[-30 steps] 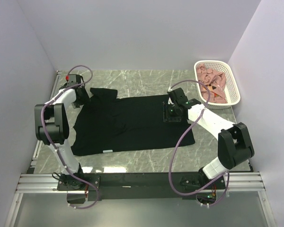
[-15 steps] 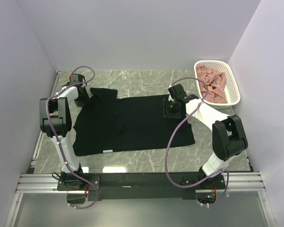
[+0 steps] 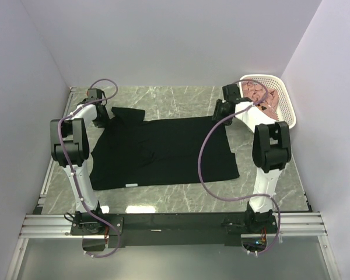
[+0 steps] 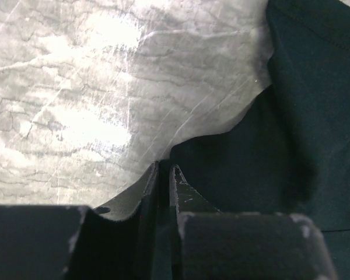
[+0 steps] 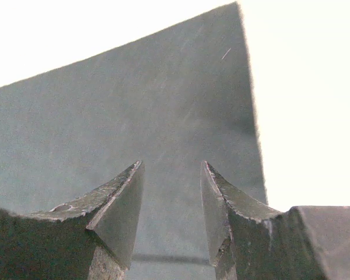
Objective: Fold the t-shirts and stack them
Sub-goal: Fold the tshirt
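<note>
Large, plain, short-sleeved black t-shirt [image 3: 163, 151] lies spread flat mid-desk on the grey marble-pattern desk [image 3: 175, 99]. Its long axis runs left-right. One sleeve pokes out toward the far-left corner, and the hem side is toward the right edge.

Left gripper [image 3: 100, 116]: at the far-left edge of the black t-shirt, just beside that sleeve and low on the desk. In the left wrist view the fingers are pressed together with only a thin slit between them. Dark fabric sits at the tips, so it reads as pinched on the shirt edge. Bare marble is beyond the tips, and more black cloth is to the right.

Right gripper [image 3: 220, 112]: at the shirt's far-right corner, with the arm stretched toward the far-right corner of the desk. In the right wrist view the jaws are apart with a clear gap and nothing clamped between them. The black corner of the shirt lies right under and ahead of the tips. The desk around it is blown out white. Can't tell whether the tips touch the cloth.

White oval plastic lattice basket [image 3: 289, 114]: far-right corner of the desk, against the right wall, apart from the black t-shirt. It holds crumpled dusty pink cloth [image 3: 262, 96]. The right arm overlaps its left rim in the top view.
</note>
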Robot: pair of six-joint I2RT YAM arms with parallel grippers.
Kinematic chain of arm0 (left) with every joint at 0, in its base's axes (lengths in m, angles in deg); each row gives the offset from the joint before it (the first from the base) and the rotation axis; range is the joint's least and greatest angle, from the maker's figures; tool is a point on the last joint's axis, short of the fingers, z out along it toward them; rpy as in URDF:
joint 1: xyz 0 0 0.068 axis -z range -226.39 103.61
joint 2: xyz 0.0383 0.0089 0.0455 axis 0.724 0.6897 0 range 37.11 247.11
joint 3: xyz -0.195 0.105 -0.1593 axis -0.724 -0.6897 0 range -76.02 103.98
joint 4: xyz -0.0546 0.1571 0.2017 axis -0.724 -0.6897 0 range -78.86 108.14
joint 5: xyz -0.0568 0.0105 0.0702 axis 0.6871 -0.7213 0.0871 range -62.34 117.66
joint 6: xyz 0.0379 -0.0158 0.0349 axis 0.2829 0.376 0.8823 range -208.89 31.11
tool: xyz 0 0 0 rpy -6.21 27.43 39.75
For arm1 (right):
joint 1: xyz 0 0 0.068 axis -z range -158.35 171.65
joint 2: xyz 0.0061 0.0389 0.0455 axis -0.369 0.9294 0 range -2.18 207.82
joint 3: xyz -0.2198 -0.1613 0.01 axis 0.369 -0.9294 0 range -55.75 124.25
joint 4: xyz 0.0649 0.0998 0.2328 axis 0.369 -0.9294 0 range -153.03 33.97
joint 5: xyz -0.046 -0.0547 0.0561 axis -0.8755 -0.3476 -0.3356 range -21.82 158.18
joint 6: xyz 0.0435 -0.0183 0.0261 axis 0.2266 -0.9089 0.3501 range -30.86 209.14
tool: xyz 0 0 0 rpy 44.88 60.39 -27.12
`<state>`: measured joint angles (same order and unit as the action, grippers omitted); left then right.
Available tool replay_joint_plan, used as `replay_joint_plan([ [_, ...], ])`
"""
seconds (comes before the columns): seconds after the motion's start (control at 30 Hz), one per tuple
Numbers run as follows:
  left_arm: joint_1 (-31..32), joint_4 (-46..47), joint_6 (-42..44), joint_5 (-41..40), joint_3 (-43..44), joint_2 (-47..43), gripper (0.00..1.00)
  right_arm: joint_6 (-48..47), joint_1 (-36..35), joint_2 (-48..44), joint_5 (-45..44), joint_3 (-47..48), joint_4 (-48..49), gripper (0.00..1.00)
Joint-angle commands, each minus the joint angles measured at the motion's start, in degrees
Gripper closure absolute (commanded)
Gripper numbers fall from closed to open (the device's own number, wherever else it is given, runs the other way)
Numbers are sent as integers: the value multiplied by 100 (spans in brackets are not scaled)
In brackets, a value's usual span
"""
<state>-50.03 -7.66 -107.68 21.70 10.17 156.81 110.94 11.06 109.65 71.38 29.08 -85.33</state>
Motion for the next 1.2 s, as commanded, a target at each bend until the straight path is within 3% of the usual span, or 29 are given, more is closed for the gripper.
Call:
replay_joint_plan([
  [0.0, 47, -162, 103, 200, -41, 361, 86, -62, 171, 381, -232, 656, -155, 49],
  [0.6, 109, -267, 138, 130, 20, 449, 85, -97, 444, 2237, -558, 3196, -1218, 49],
  [1.17, 162, -294, 165, 68, -6, 458, 86, -299, 470, 2739, -795, 3707, -1500, 55],
])
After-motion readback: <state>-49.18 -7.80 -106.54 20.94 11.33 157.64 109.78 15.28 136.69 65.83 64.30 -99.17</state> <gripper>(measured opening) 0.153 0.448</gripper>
